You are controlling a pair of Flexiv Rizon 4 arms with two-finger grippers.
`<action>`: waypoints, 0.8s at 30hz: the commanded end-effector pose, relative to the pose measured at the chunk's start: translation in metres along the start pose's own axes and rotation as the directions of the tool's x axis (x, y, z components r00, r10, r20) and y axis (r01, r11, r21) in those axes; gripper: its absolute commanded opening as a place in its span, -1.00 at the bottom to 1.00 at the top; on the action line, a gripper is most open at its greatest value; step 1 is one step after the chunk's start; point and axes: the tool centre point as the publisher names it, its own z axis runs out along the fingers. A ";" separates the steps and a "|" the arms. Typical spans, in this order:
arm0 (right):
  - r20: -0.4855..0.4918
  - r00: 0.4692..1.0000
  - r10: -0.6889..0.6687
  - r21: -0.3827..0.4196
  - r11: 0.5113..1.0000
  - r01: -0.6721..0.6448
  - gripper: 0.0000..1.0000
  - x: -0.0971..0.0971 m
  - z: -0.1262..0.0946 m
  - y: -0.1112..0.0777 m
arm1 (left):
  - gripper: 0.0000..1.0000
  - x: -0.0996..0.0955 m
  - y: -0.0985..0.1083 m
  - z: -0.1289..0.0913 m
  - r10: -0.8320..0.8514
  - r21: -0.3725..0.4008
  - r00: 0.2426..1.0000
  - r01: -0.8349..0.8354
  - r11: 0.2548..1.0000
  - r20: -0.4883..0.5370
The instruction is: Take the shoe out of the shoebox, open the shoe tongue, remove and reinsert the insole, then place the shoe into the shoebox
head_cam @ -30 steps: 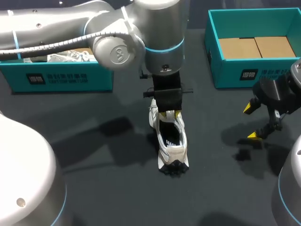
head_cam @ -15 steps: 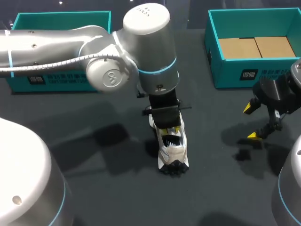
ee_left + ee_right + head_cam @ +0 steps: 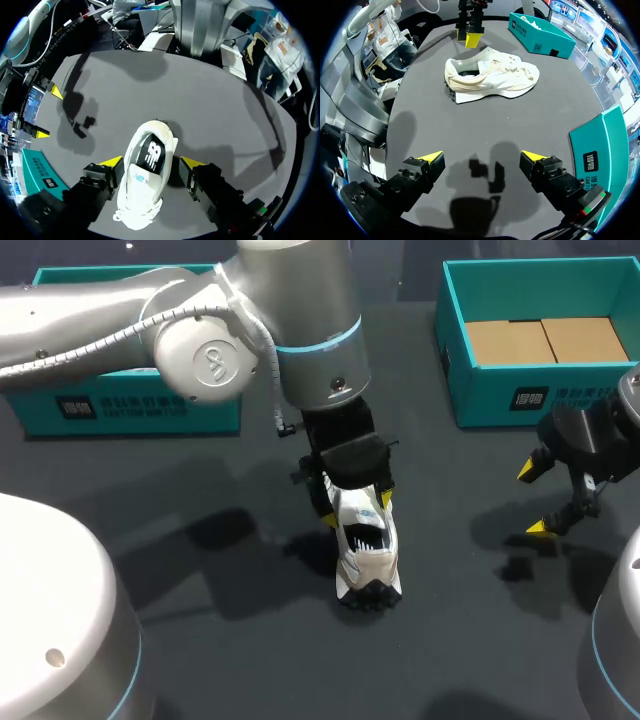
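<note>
Shoe (image 3: 368,558) is out of the box, standing on its sole on the table (image 3: 260,660), roughly midway between the two teal shoeboxes. The heel points toward the robot base, the toe away.

Left gripper (image 3: 151,161) is down over the shoe with its fingers spread, one yellow tip on each side of the mid-section near the tongue. In the left wrist view both tips sit just beside the upper. There looks to be a thin gap on each side, but the angle is poor, so I can't rule out a light touch. It does not read as a grip: the jaws are apart and hold nothing.

The shoe mouth is visible ahead of the left fingers, with the dark insole (image 3: 152,152) lying inside it.

Right gripper (image 3: 482,160) hangs over bare table, well to the right of the shoe. Its jaws are wide apart with nothing between them, and its shadow falls on the table under it.

Right shoebox (image 3: 480,400) is at the far right of the table, with a brown cardboard liner (image 3: 545,340) on its floor. Left shoebox (image 3: 130,405) is at the far left, mostly hidden behind the left arm (image 3: 150,310).
</note>
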 end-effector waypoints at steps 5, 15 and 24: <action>0.004 1.000 0.001 0.003 1.000 -0.001 1.00 0.002 0.001 0.000 | 1.00 -0.006 -0.007 -0.001 -0.063 -0.061 0.997 0.060 0.996 -0.049; 0.004 1.000 0.001 0.003 1.000 -0.001 1.00 0.002 0.001 0.000 | 1.00 0.003 -0.027 0.003 -0.419 -0.095 0.907 0.421 0.902 0.040; 0.004 1.000 0.001 0.003 1.000 -0.001 1.00 0.002 0.001 0.000 | 1.00 0.006 -0.036 0.001 -0.630 -0.186 0.770 0.636 0.749 0.099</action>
